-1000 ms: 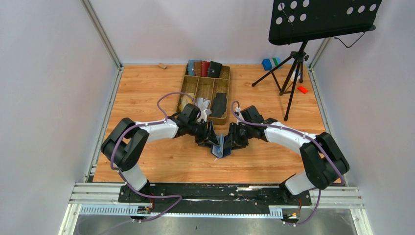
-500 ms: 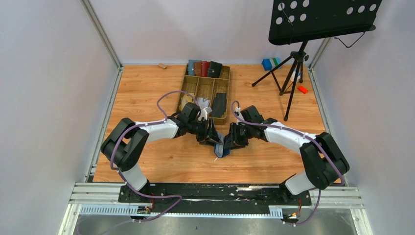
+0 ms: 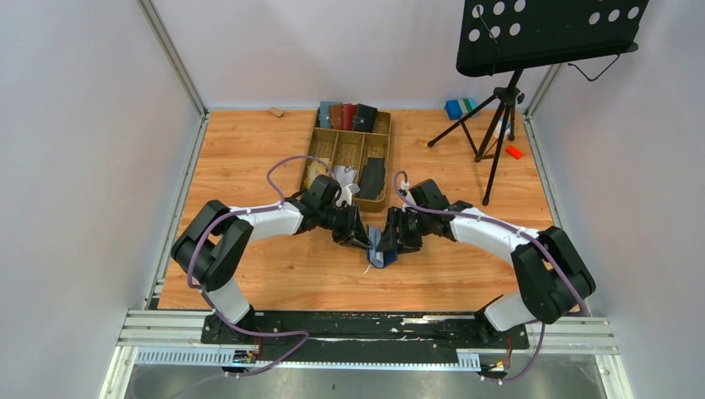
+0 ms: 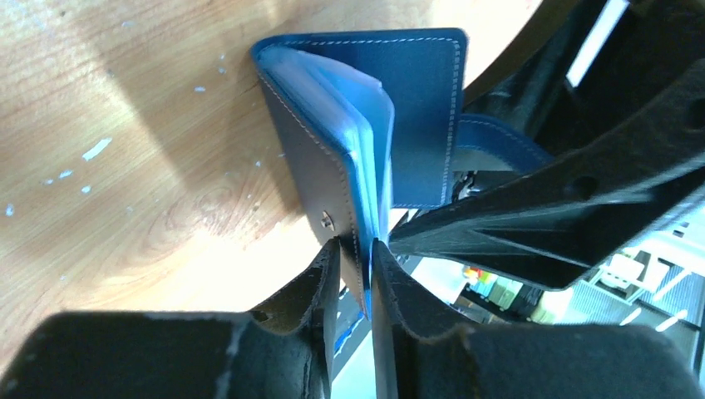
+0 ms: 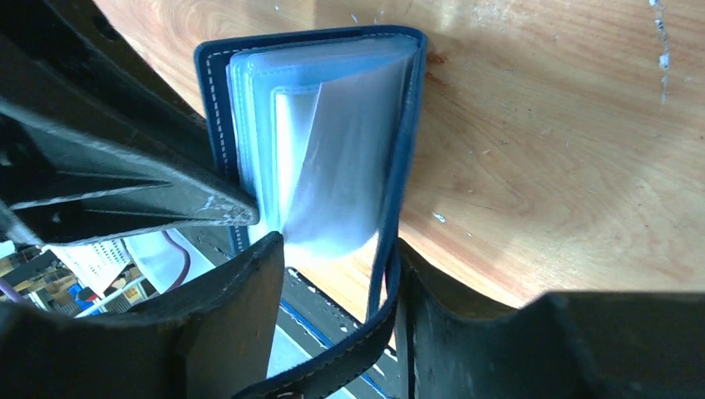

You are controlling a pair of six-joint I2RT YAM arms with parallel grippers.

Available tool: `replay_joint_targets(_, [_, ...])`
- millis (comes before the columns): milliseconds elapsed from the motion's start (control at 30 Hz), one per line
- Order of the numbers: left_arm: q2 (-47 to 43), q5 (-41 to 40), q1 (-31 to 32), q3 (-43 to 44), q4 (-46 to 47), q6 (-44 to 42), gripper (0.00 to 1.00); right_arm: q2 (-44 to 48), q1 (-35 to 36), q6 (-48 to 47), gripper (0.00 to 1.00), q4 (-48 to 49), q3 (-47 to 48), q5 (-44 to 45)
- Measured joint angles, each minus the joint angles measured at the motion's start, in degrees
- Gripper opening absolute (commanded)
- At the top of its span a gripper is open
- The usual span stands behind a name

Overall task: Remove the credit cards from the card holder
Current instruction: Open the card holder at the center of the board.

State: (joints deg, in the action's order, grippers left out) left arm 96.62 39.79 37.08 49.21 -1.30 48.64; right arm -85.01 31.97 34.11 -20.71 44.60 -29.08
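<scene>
From above, the navy card holder (image 3: 381, 249) stands partly open on the tabletop (image 3: 249, 150), near the wooden tray (image 3: 313, 148).

Left wrist view: the left end effector (image 4: 355, 249) pinches one cover of the holder tight.

Right wrist view: the right end effector (image 5: 341, 245) has its fingers apart, with the clear pockets (image 5: 332, 150) and the other cover between them.

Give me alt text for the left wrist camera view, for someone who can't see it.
The left claw pinches the near edge of one cover of an open navy-blue card holder, with clear plastic sleeves fanned inside it, above a wooden table. The right arm's black fingers reach in from the right.
</scene>
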Motion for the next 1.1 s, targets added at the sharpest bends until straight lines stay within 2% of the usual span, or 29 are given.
replay_joint_targets(200, [0.0,-0.9,0.0,0.0,-2.3,-0.6,0.24,3.7,-0.7,0.2,0.66,1.0,-1.7,0.0])
replay_joint_targets(600, [-0.1,-0.7,0.0,0.0,-1.3,0.3,0.23,3.1,-0.8,1.4,0.73,4.4,-3.5,-1.4])
replay_joint_targets(700, [-0.3,-0.5,0.0,0.0,0.4,1.0,0.23,1.9,-0.8,1.4,0.69,4.3,-3.5,-1.4])
replay_joint_targets(833, [-0.6,-0.2,0.0,0.0,1.3,1.4,0.22,1.0,-0.8,1.3,0.56,4.3,-3.5,-1.4])
replay_joint_targets(967, [-0.6,-0.2,0.0,-0.1,1.6,1.5,0.22,0.7,-0.8,1.4,0.51,4.4,-3.5,-1.6])
replay_joint_targets(1100, [-0.6,-0.2,0.0,-0.3,1.6,1.6,0.24,0.8,-0.8,1.5,0.41,4.7,-3.5,-1.7])
